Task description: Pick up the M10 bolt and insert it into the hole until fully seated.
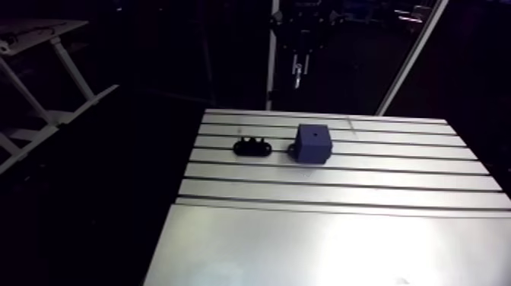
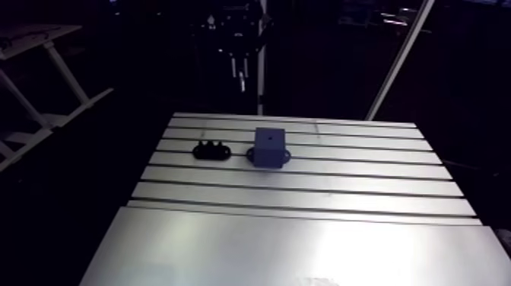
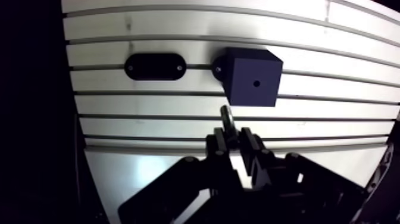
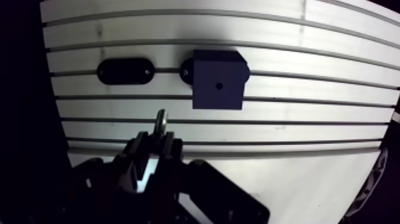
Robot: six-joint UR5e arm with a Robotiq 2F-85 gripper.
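— Where was the bolt point(image 3: 227, 117)?
— Clamped in the gripper point(image 3: 234, 138); its fingers point(image 3: 249, 142) were drawn nearly together on it; the tip poked out ahead, short of the dark block point(image 3: 253, 77).
— And the hole point(image 3: 256, 83)?
— In the block's top face; the block sat toward the table's point(image 3: 149, 126) far edge, a black oval holder point(image 3: 155, 66) just beside it.

Place: you're in a lab (or workshop).
Evidence: slotted aluminium table point(image 1: 342, 243), block point(image 1: 313, 143) fixed at 12 o'clock.

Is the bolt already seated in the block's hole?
No, the bolt is gripped in the tool, apart from the block, whose hole shows empty.
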